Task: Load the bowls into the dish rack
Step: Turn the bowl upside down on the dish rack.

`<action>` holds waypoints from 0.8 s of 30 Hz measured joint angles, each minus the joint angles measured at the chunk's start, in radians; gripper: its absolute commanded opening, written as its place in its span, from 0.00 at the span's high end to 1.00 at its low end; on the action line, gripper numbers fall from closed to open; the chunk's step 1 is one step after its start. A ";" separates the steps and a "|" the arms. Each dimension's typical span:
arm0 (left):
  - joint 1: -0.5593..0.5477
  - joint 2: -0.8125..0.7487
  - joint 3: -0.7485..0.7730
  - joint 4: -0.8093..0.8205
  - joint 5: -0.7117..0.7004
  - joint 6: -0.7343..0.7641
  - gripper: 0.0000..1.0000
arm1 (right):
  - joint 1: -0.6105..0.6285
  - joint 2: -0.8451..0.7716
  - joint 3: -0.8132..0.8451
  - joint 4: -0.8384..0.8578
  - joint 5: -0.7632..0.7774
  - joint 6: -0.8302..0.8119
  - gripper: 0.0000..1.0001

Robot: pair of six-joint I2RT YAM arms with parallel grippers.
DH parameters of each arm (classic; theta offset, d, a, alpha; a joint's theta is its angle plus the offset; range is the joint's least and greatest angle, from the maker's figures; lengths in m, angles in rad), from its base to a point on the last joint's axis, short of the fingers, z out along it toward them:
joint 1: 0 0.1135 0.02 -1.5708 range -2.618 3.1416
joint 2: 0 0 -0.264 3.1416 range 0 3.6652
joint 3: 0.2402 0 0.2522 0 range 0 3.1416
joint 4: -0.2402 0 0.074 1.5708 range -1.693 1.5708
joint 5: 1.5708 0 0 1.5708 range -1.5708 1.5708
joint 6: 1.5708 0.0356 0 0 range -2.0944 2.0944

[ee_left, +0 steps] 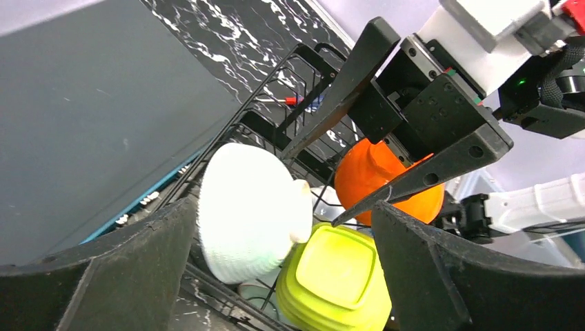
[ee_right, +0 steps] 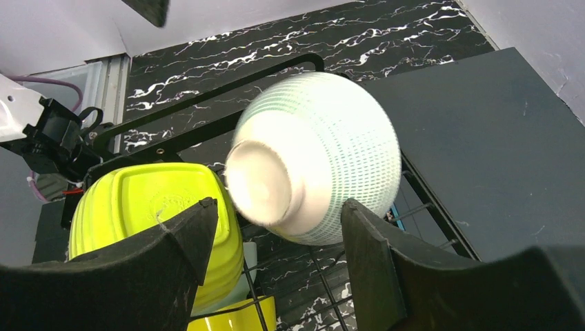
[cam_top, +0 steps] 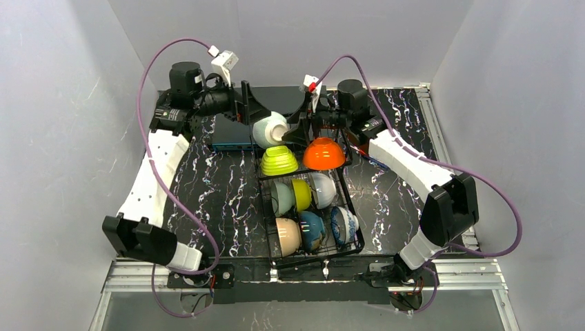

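White ribbed bowl [cam_top: 270,130] on side at dish rack [cam_top: 319,253] far end, near table [cam_top: 227,193] far edge. Left gripper [ee_left: 283,210] jaws wide open around rim, right gripper [ee_right: 277,207] jaws part shut around foot.

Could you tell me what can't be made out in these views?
White bowl: whether it rests on the dish rack; top view, its own body hides the contact; right wrist view, it is blurred.
Rack's back tines: top view, under the lime green bowl and orange bowl.
Small red item: left wrist view, too small to identify.
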 measured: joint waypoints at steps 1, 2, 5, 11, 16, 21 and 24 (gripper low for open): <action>0.000 -0.018 -0.003 -0.001 -0.015 0.018 0.04 | 0.003 0.000 0.000 0.003 0.003 0.000 0.27; 0.000 -0.027 -0.006 0.000 -0.031 0.035 0.04 | 0.007 0.000 0.000 0.004 0.005 0.000 0.27; -0.002 -0.062 -0.020 -0.001 -0.075 0.073 0.04 | 0.016 0.000 0.000 0.008 0.022 -0.002 0.27; -0.003 -0.119 -0.080 -0.028 -0.211 0.097 0.03 | 0.033 0.000 0.000 0.014 0.065 -0.028 0.27; -0.003 -0.222 -0.203 -0.041 -0.293 0.050 0.03 | 0.062 0.002 0.006 0.004 0.137 -0.082 0.22; -0.003 -0.350 -0.339 -0.046 -0.330 -0.032 0.03 | 0.108 0.012 0.020 -0.009 0.257 -0.143 0.23; -0.003 -0.416 -0.409 -0.046 -0.343 -0.077 0.03 | 0.132 0.012 0.028 -0.009 0.322 -0.154 0.25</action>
